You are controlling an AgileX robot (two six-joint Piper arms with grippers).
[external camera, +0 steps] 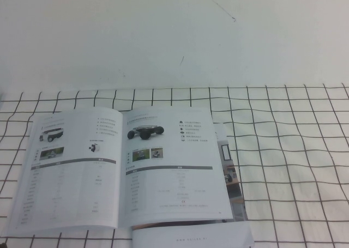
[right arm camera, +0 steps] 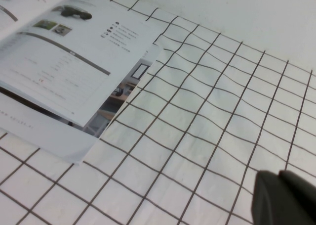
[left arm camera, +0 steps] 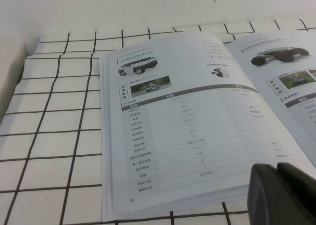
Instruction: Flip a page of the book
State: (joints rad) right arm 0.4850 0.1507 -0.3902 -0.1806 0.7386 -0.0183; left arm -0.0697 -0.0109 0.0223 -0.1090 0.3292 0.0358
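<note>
The book [external camera: 122, 166] lies open and flat on the checked cloth at the front left. Its right-hand page [external camera: 172, 171] shows a dark wheeled vehicle, an icon list, a grey band and faint tables. Neither gripper shows in the high view. My left gripper [left arm camera: 277, 178] is shut and empty, hovering near the front edge of the book's left-hand page [left arm camera: 187, 121]. My right gripper [right arm camera: 279, 183] is shut and empty over bare cloth, well to the right of the book [right arm camera: 74, 57].
A white cloth with a black grid [external camera: 289, 166] covers the table, and a white wall [external camera: 174, 35] stands behind. Lower leaves with colour photos [external camera: 230, 171] stick out past the book's right and front edges. A pale raised edge [left arm camera: 10, 71] shows in the left wrist view.
</note>
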